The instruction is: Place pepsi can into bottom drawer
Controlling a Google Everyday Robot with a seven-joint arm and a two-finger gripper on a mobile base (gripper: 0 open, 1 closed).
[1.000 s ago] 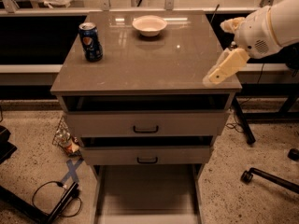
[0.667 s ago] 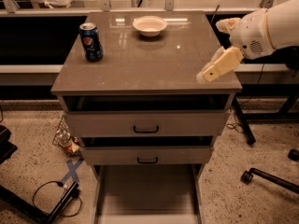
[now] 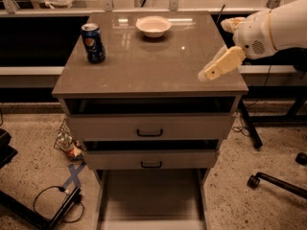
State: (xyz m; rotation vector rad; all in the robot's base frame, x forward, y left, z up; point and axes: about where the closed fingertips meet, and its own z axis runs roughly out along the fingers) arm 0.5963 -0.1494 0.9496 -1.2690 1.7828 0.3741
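Observation:
The pepsi can point(image 3: 93, 43) stands upright at the back left of the cabinet's brown top. The bottom drawer point(image 3: 150, 195) is pulled out at floor level, and its flat grey floor shows nothing in it. My gripper point(image 3: 215, 50) hangs on the white arm above the right part of the top, far right of the can. It is open and holds nothing.
A white bowl point(image 3: 153, 26) sits at the back middle of the top point(image 3: 148, 66). The two upper drawers point(image 3: 149, 127) with black handles are slightly ajar. A chair base point(image 3: 276, 181) is on the floor at the right. Cables and a black stand point(image 3: 53, 207) lie at the left.
My gripper has moved left, from the right edge further in over the cabinet top. The can, the bowl and the drawers have not moved.

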